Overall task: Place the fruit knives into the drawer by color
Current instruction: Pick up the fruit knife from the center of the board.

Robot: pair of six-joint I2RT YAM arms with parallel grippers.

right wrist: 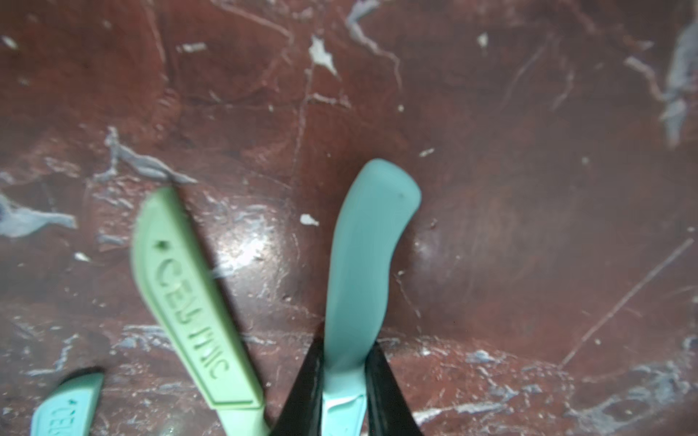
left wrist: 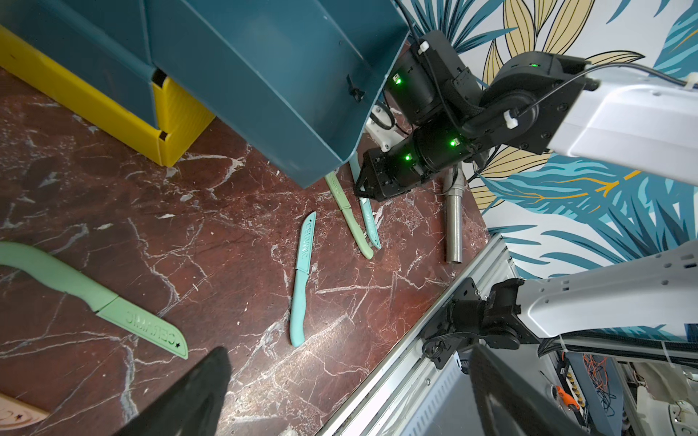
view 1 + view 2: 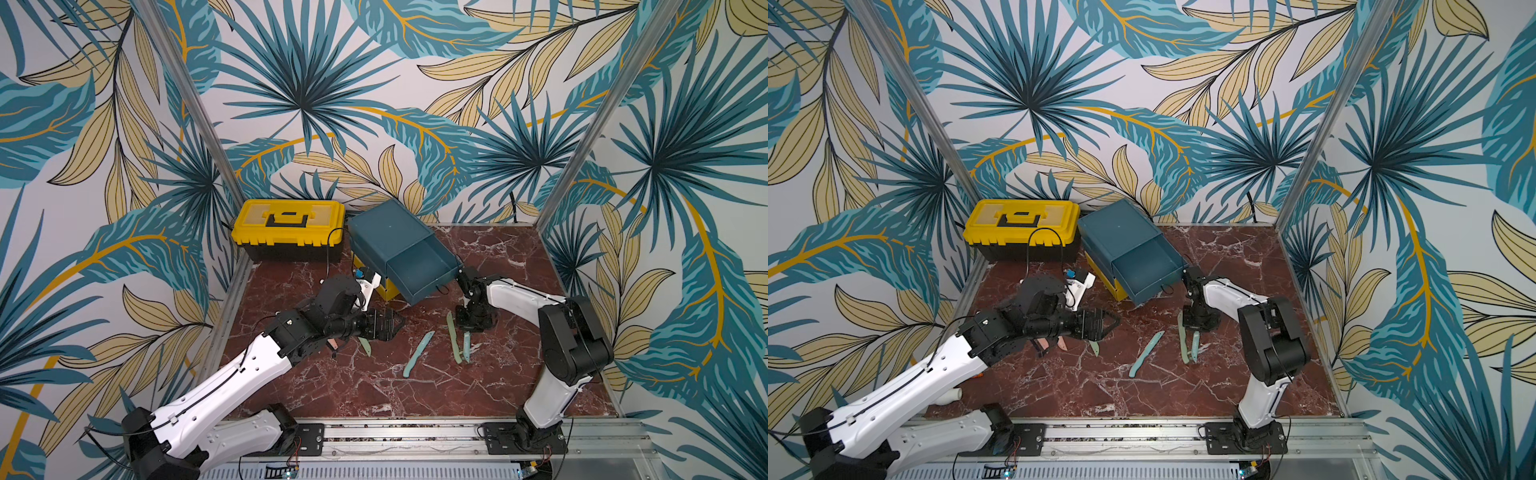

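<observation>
With the right gripper (image 1: 345, 343) pinching the light blue knife (image 1: 362, 264) near its handle base, lift vertically, clear of the adjacent pale green knife (image 1: 189, 302); the left gripper (image 3: 392, 328) hangs spread.

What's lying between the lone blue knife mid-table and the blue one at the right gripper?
A pale green knife, lying close beside the gripped blue knife; visible in both top views.

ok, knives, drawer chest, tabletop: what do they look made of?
The blue knife and green knife: likely matte moulded plastic, one colour throughout; raised CERAMIC lettering on the green one, so blades may be ceramic underneath. Drawer chest: smooth, thin-walled teal plastic. Tabletop: glossy red marble look, white veins; real stone or print, cannot tell.
</observation>
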